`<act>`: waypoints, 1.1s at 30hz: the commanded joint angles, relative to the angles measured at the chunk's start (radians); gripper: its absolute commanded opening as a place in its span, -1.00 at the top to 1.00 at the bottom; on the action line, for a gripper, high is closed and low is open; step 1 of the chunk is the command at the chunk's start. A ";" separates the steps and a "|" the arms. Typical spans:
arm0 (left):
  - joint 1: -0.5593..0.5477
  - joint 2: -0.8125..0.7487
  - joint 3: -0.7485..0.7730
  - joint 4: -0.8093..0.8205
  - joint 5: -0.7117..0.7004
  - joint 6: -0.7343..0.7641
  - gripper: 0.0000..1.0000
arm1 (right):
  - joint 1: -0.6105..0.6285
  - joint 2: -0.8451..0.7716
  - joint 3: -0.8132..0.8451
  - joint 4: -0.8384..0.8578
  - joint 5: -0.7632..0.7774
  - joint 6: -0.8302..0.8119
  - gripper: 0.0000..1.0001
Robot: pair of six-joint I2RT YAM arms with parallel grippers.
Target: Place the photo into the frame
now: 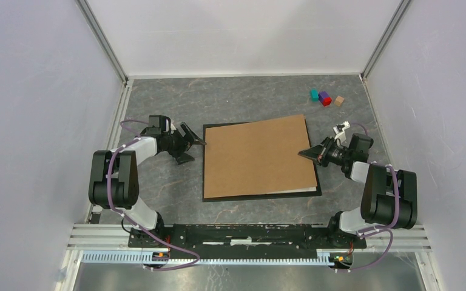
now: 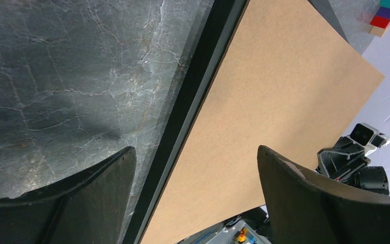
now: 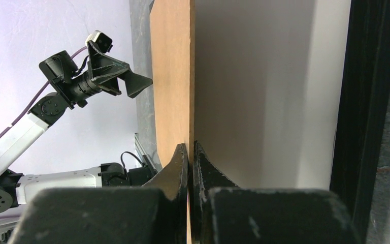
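I see a grey stone-look surface [image 1: 249,97]. In the middle of it the big thin black picture frame [image 2: 182,119] lies flat. A plain brown backing board [image 1: 258,156] lies on top of the frame, turned a little crooked. Its right side is lifted up. Under that side I see a white card sheet [image 3: 320,91] inside the frame. I cannot tell where the cat photo is.

My right end effector [image 3: 190,147] is clenched tight on the right edge of the brown board. My left end effector [image 2: 195,149] is released, its fingers wide apart above the frame's left edge, with nothing between them.

Far away on the right sit four little blocks close together: a teal block [image 1: 314,94], a purple block, a red block [image 1: 324,98] and a tan block [image 1: 338,100].
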 commanded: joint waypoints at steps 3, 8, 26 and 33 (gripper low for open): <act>-0.005 0.004 0.000 0.029 0.017 0.026 -0.88 | -0.017 0.006 0.039 0.090 0.098 -0.058 1.00; -0.005 0.002 -0.003 0.031 0.015 0.028 -0.88 | -0.019 0.016 0.045 0.061 0.088 -0.086 1.00; -0.018 0.018 -0.006 0.036 0.017 0.025 -0.88 | -0.032 0.081 0.097 -0.020 0.043 -0.161 1.00; -0.019 0.013 -0.005 0.035 0.013 0.026 -0.88 | -0.031 0.098 0.106 -0.023 0.044 -0.166 1.00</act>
